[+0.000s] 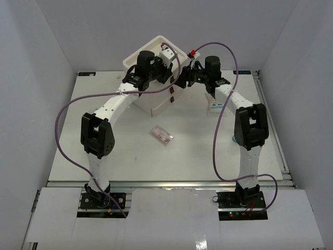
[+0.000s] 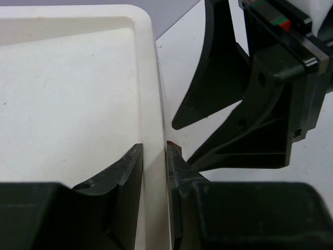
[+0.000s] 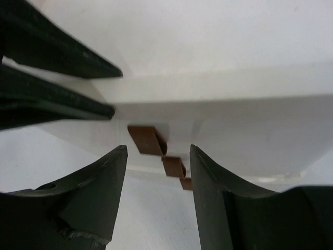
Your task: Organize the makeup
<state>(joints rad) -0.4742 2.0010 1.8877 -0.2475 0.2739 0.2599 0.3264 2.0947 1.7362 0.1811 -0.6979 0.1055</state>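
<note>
The cream drawer box [image 1: 152, 105] is turned at an angle at the back of the table. My left gripper [image 1: 162, 73] is shut on its top rim [image 2: 151, 104], one finger on each side of the wall. My right gripper [image 1: 182, 83] is open at the box's front, and its fingers [image 3: 208, 177] flank the brown drawer tabs [image 3: 148, 139] without touching them. The flat clear case with pink inside [image 1: 162, 134] lies mid-table. Clear packets [image 1: 216, 107] lie right of the box. The sponges are hidden.
The right gripper's black fingers [image 2: 218, 88] fill the left wrist view just past the rim. A small bottle [image 1: 234, 139] peeks out beside the right arm's elbow. Purple cables arc over both arms. White walls enclose the table [image 1: 130, 161].
</note>
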